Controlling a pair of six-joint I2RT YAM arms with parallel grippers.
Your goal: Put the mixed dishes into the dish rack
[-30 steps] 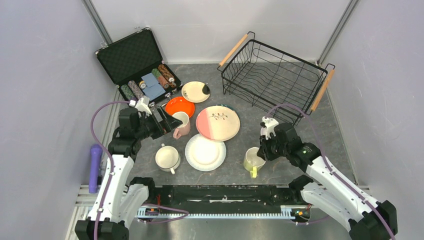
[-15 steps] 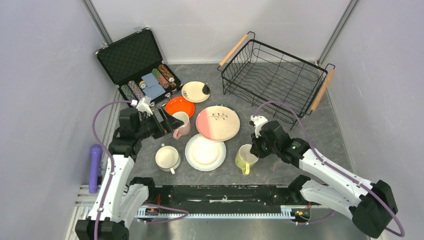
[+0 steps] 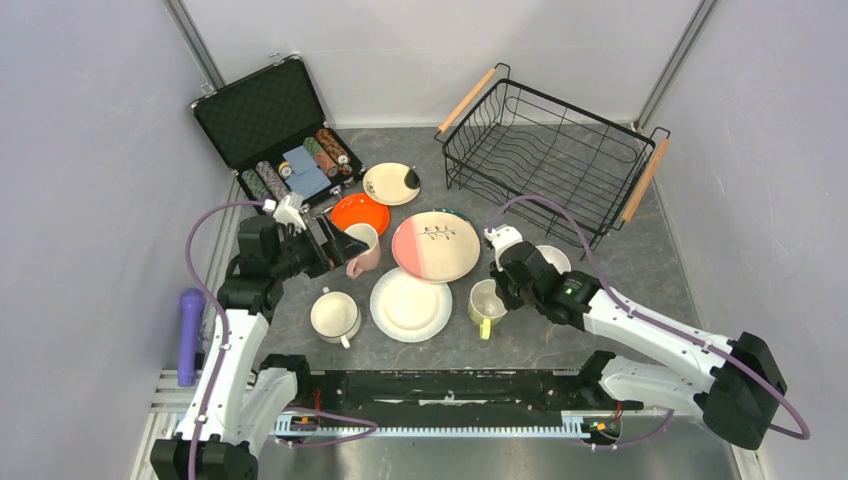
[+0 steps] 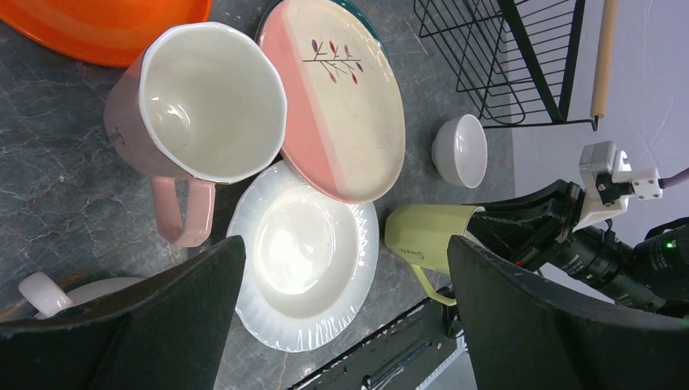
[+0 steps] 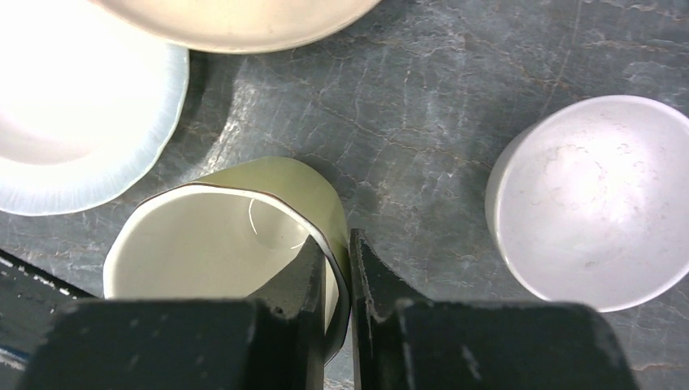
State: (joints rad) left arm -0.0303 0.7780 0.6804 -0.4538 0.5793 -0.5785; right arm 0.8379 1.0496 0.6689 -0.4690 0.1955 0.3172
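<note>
My right gripper (image 3: pixel 500 288) (image 5: pixel 337 244) is shut on the rim of the yellow-green mug (image 3: pixel 484 303) (image 5: pixel 203 244), one finger inside and one outside. The mug is just right of the white plate (image 3: pixel 410 303). The small white bowl (image 3: pixel 553 258) (image 5: pixel 589 199) sits to the right of the mug. My left gripper (image 3: pixel 335 245) (image 4: pixel 345 260) stands open beside the pink mug (image 3: pixel 365 250) (image 4: pixel 203 89), holding nothing. The pink-cream plate (image 3: pixel 435 245), orange plate (image 3: pixel 358 212), spotted cream plate (image 3: pixel 390 183) and white mug (image 3: pixel 334 315) lie on the table. The black wire dish rack (image 3: pixel 545 150) at the back right holds nothing.
An open black case (image 3: pixel 265 110) with striped chips (image 3: pixel 330 150) and a blue box lies at the back left. A purple handle (image 3: pixel 190 335) hangs off the left edge. Grey walls close in on both sides.
My right gripper has closed on the yellow-green mug's rim and moved left with it toward the plates, uncovering the white bowl. The left arm has not moved.
</note>
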